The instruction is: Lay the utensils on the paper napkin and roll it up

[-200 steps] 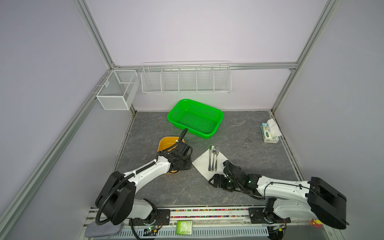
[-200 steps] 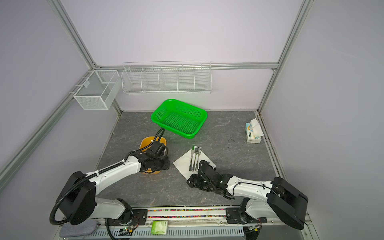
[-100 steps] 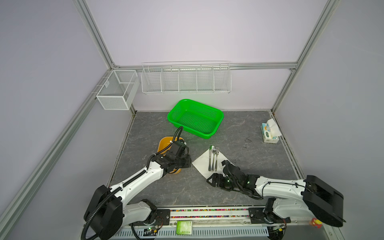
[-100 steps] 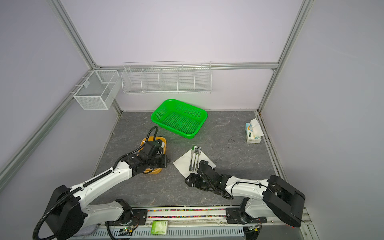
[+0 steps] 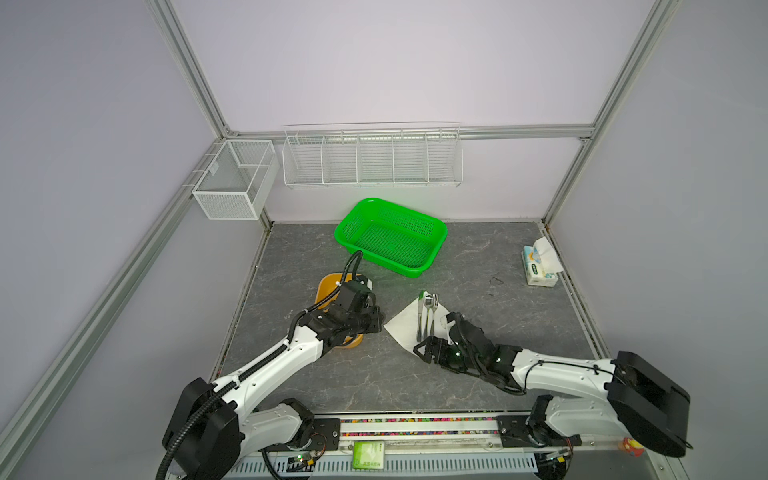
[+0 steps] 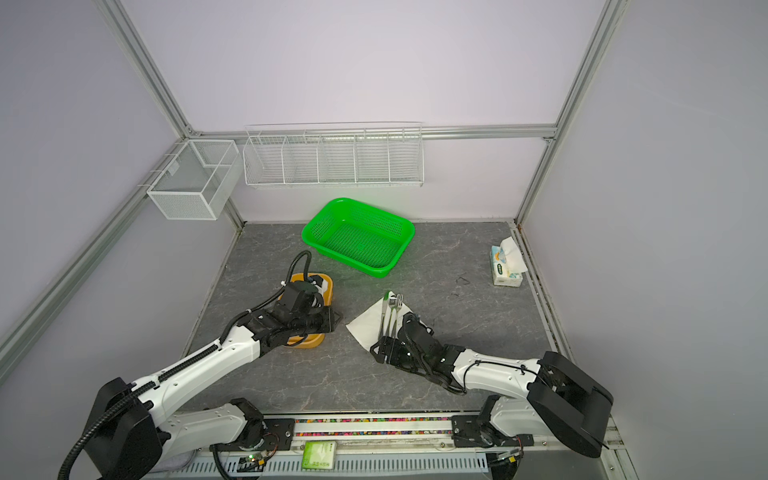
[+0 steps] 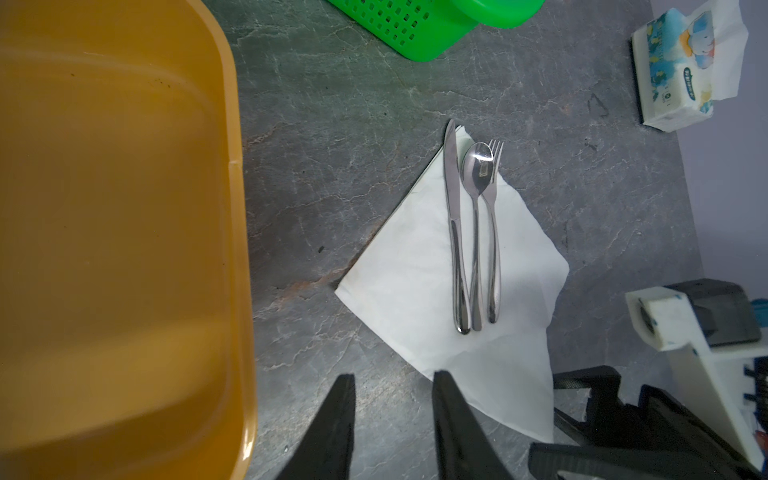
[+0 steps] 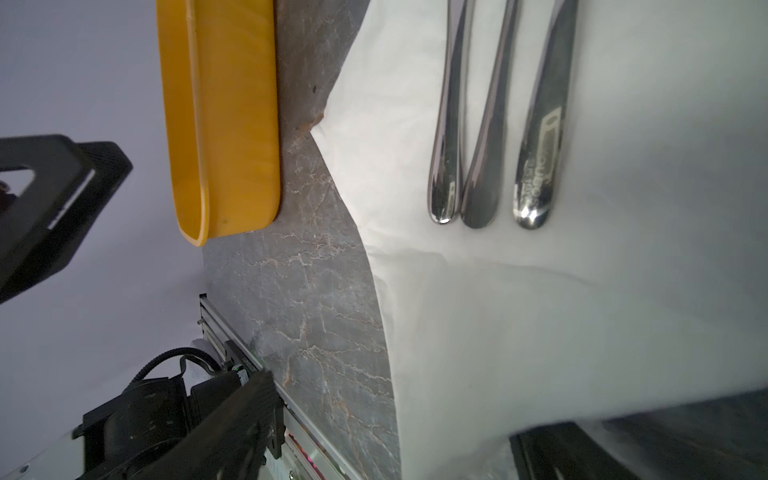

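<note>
Paper napkin [image 5: 402, 330] [image 6: 368, 326] lies flat as a diamond on the grey table [image 5: 498, 332], a little toward 3 o'clock of its middle. The utensils [image 5: 427, 318] [image 6: 390, 316] are laid on it side by side, heads to 12 o'clock, handles to 6. In the left wrist view the knife [image 7: 453, 216], spoon [image 7: 477, 166] and fork [image 7: 493, 208] are seen with the spoon in the middle. Knife and spoon handles touch at the ends; knife tip and fork tines overhang the far corner.

Right gripper [image 5: 436, 336] [image 6: 392, 334] is set low at the napkin's 6 o'clock corner. Jaws are spread wide, nothing pinched, and the corner lies between them. In the right wrist view the sheet's near edge reaches one finger [image 8: 561, 453]; contact cannot be told.

Left gripper [image 5: 376, 324] [image 7: 392, 378] is held at the napkin's 9 o'clock, over the edge of a yellow tray [image 5: 328, 286]. Its jaws are parted narrowly and are empty, with table seen between the fingers [image 7: 340, 415].

Green basket [image 5: 390, 237] sits at 12 o'clock of the napkin, well apart. Tissue pack [image 5: 539, 268] sits at 2 o'clock, by the wall.
</note>
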You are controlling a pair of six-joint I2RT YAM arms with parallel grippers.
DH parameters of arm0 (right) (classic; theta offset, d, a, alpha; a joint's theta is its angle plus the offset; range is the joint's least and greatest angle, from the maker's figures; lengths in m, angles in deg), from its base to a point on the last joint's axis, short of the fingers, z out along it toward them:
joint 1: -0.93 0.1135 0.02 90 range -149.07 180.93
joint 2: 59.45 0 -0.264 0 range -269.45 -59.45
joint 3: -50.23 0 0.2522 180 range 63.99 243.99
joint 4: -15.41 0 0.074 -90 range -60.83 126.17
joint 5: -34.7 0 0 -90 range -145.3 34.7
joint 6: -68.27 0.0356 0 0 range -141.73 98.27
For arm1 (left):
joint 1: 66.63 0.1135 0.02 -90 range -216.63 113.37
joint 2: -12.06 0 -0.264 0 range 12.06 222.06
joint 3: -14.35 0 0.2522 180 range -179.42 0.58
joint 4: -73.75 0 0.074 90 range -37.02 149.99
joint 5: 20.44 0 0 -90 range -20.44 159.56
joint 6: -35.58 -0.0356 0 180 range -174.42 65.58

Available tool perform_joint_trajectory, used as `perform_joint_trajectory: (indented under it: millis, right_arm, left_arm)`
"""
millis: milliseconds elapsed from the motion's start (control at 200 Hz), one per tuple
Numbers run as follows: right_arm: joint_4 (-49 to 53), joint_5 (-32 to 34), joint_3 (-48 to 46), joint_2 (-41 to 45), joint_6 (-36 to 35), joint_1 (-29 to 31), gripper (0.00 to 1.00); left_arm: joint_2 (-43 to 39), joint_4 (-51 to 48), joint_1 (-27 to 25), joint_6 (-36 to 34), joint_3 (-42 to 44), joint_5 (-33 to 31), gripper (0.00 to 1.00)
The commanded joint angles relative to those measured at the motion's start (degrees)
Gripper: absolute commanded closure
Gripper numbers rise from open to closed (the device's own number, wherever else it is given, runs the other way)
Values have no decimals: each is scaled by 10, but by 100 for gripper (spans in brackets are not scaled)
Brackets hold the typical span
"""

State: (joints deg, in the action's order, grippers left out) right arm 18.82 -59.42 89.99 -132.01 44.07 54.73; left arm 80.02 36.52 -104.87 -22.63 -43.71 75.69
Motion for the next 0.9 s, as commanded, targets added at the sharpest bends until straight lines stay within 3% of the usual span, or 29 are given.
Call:
perform_joint_trajectory:
  millis: [0,175,505,700,895]
  right_arm:
    - [1,7,18,13,0,-16,11]
    - [-6,8,17,8,0,-34,11]
    - [-23,34,15,-10,19,-47,11]
    - [-45,32,16,-29,27,-52,12]
    - [-56,31,17,-43,34,-54,13]
  left_arm:
    - [14,33,3,-19,4,52,67]
    - [44,64,2,-11,12,143,66]
    - [93,93,-19,-10,15,225,75]
    - [141,152,-69,28,15,231,79]
    - [168,188,-79,48,22,236,80]
